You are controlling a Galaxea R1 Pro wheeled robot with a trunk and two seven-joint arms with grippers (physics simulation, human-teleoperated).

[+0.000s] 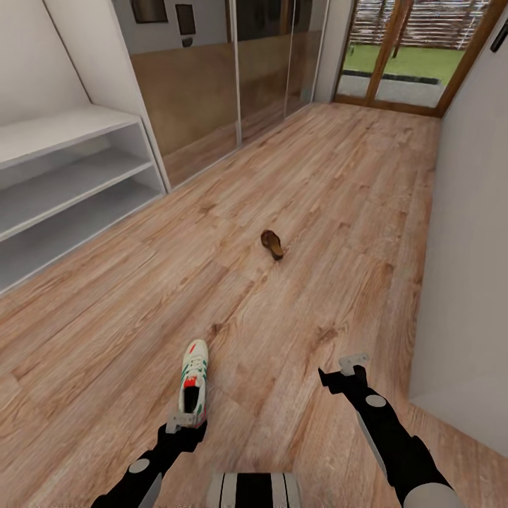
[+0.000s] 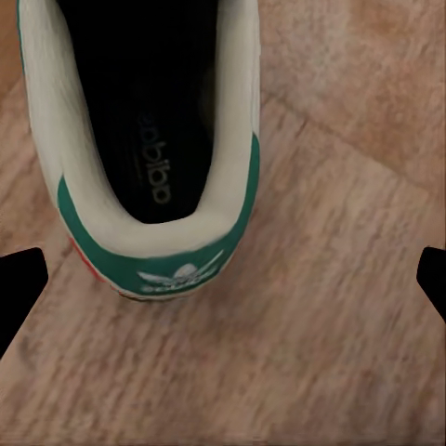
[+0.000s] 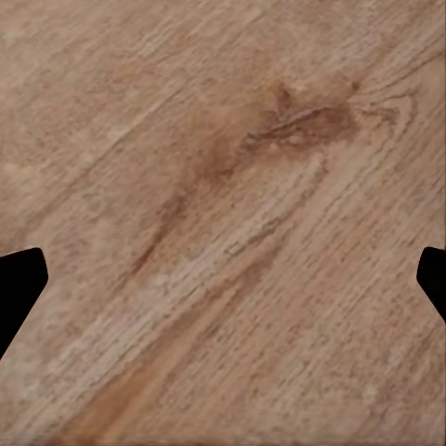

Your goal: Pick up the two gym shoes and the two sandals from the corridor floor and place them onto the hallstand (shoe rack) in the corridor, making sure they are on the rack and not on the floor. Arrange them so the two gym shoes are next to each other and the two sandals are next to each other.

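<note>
One gym shoe (image 1: pixel 194 381), white with green stripes and a red patch, lies on the corridor floor (image 1: pixel 317 212), toe pointing away from me. My left gripper (image 1: pixel 185 422) hovers just behind its heel. In the left wrist view the gym shoe's green heel collar (image 2: pixel 158 251) sits ahead of the open left gripper (image 2: pixel 226 283), whose dark fingertips (image 2: pixel 19 288) stand wide apart and hold nothing. A dark-brown sandal (image 1: pixel 272 243) lies farther up the floor. My right gripper (image 1: pixel 351 367) is open over bare planks (image 3: pixel 226 279). The white hallstand (image 1: pixel 70 176) stands at the left, its visible shelves bare.
Mirrored sliding doors (image 1: pixel 233 70) run along the wall beyond the hallstand. A glazed door (image 1: pixel 409 56) to a garden closes the far end. A white wall (image 1: pixel 466 247) borders the right side, close to my right arm. My own base (image 1: pixel 254 490) shows at the bottom.
</note>
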